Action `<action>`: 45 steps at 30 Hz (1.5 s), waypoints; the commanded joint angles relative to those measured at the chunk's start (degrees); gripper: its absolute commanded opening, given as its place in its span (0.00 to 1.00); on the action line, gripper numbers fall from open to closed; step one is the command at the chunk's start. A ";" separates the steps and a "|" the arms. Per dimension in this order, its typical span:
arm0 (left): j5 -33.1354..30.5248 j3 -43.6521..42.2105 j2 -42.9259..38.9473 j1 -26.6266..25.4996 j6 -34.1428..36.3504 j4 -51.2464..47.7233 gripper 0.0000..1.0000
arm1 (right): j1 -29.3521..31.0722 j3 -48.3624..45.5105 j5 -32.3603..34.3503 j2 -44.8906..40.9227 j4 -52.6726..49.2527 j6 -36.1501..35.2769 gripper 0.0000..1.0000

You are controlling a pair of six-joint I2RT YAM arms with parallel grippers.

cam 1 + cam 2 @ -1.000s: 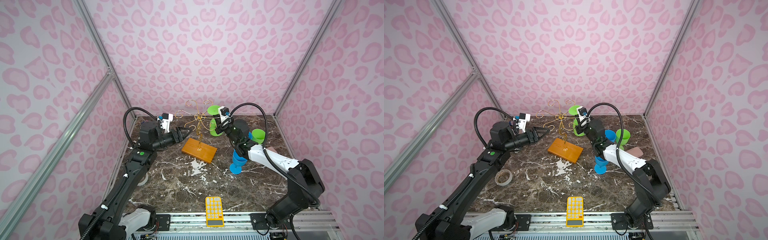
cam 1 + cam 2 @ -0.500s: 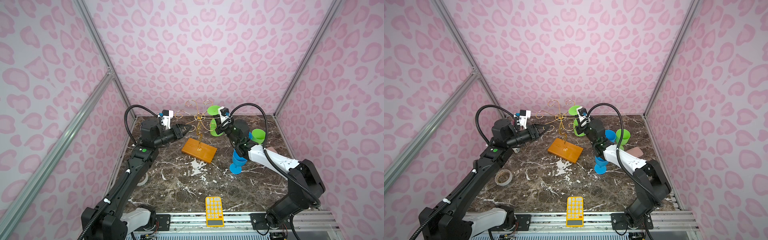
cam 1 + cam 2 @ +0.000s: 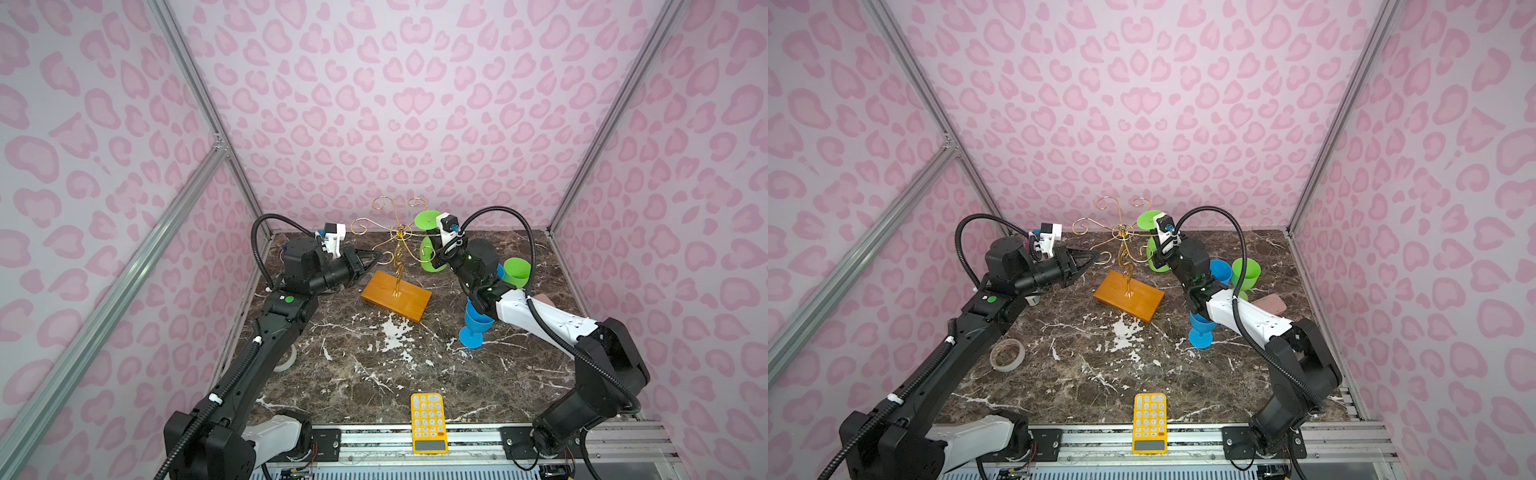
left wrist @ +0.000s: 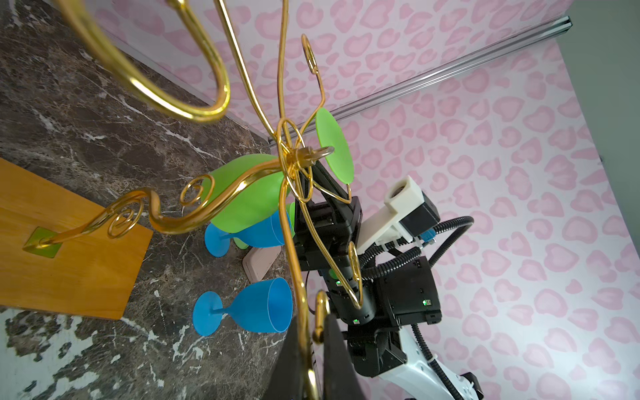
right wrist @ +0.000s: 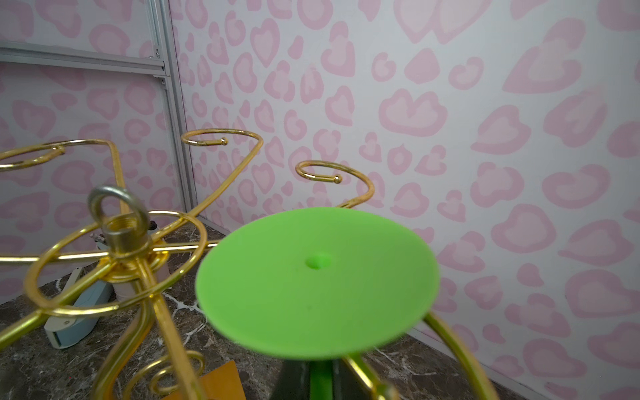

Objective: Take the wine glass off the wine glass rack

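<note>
The wine glass rack, gold wire on an orange wooden base, stands at the back middle. A green wine glass hangs upside down from one scroll arm on the rack's right side. Its foot fills the right wrist view. My right gripper is shut on the glass's stem, just under the foot. My left gripper is shut on a gold scroll arm on the rack's left side. The green bowl shows behind the stem.
A blue wine glass stands upright under my right arm. Another blue glass and a green one sit at the back right by a pink flat object. A tape roll lies left, a yellow calculator at the front edge.
My left gripper closed on a scroll arm. The right gripper and the green glass have not moved.
</note>
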 commanded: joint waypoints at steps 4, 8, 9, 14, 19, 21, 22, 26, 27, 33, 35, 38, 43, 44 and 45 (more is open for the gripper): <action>0.13 0.93 0.53 -0.08 7.44 2.82 0.04 | -0.30 -0.49 3.20 1.17 -2.60 -0.45 0.00; 0.04 0.49 0.54 -0.10 7.01 2.80 0.04 | -0.75 -1.00 3.71 1.88 -1.07 0.57 0.00; -0.06 0.36 0.52 -0.04 7.04 2.81 0.04 | -0.87 -1.33 3.99 1.90 -0.29 1.07 0.00; -0.39 0.18 0.20 0.05 6.72 2.22 0.04 | -2.12 -2.80 3.95 2.10 3.44 3.96 0.00; -0.66 -0.11 0.28 0.14 6.40 2.11 0.04 | -3.71 -3.26 1.89 2.89 6.38 8.11 0.00; -0.58 -0.33 0.28 0.19 6.21 2.28 0.04 | -3.88 -2.97 1.71 3.21 6.45 8.43 0.00; -0.57 -0.39 0.19 0.21 6.17 2.38 0.04 | -3.89 -2.91 1.81 3.29 6.44 8.43 0.00; -0.60 -0.43 0.20 0.34 6.25 2.37 0.04 | -4.07 -3.30 3.81 3.17 6.37 8.42 0.00; -0.57 -0.38 0.29 0.33 6.21 2.30 0.04 | -4.15 -3.43 4.05 3.07 6.42 8.57 0.00; -0.58 -0.19 0.36 0.96 6.06 1.88 0.04 | -5.46 -4.13 3.79 2.02 6.80 9.56 0.00; -0.66 -0.21 0.31 1.24 5.81 1.86 0.04 | -5.64 -4.34 4.14 1.49 7.05 9.57 0.00; -1.09 -0.13 0.20 1.60 5.33 1.85 0.05 | -5.95 -4.45 4.31 0.69 7.13 9.49 0.00; -1.36 0.05 0.46 1.74 4.88 1.77 0.12 | -6.32 -5.30 4.58 -1.27 7.13 9.08 0.00; -1.36 0.04 0.53 1.80 4.79 1.68 0.15 | -6.39 -5.64 4.65 -1.70 7.13 9.06 0.00; -1.36 0.03 0.55 1.76 4.69 1.60 0.18 | -6.49 -5.82 4.67 -1.99 7.19 8.97 0.00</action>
